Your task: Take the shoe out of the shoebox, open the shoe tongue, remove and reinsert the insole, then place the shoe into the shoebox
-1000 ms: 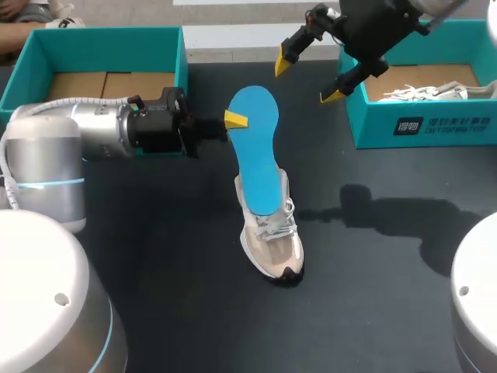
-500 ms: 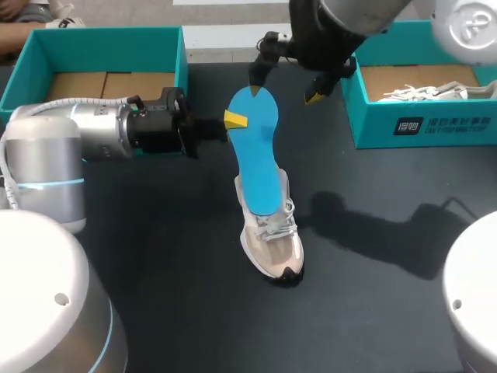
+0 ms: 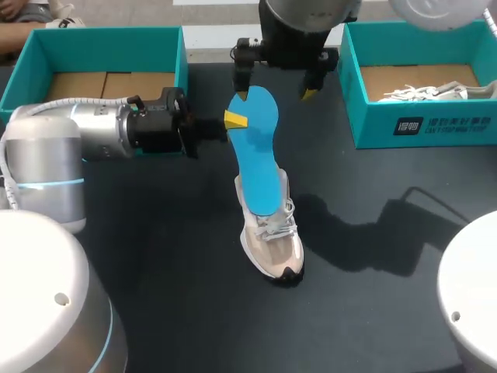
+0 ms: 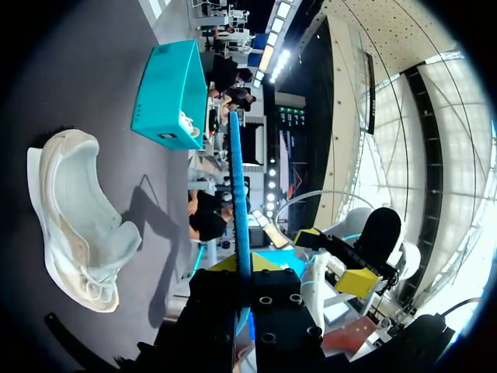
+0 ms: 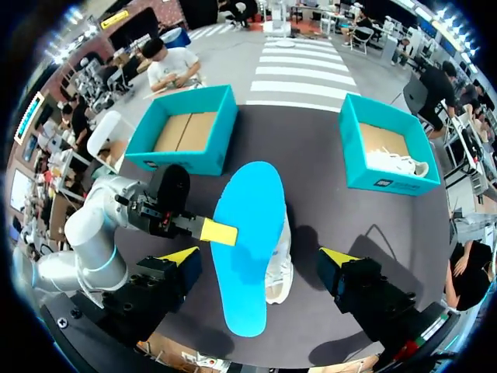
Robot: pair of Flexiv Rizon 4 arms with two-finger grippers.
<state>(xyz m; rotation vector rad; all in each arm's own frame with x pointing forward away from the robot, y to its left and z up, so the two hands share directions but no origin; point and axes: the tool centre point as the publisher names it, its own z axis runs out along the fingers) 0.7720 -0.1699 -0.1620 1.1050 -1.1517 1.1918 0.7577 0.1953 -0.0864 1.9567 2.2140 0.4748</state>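
Observation:
A blue insole point(image 3: 256, 151) is held up edge-on, with my left gripper point(image 3: 234, 120) shut on its side near the wide end. Its lower end overlaps the opening of a white and beige shoe point(image 3: 273, 241) lying on the dark table; I cannot tell whether they touch. In the left wrist view the insole point(image 4: 237, 186) runs straight out from between the fingers, with the shoe point(image 4: 74, 221) off to one side. My right gripper point(image 3: 275, 93) hangs open above the insole's far end. Its wrist view looks down on the insole point(image 5: 248, 241) between its spread fingers point(image 5: 180, 256).
A teal shoebox point(image 3: 180, 58) with a bare cardboard floor stands at the back left. A second teal shoebox point(image 3: 419, 128) at the back right holds another white shoe point(image 3: 423, 92). The dark table point(image 3: 373, 295) stretches toward the front.
My right arm has swung left from the right shoebox to a spot over the insole's far end, still open. The left arm, insole and shoe have not moved.

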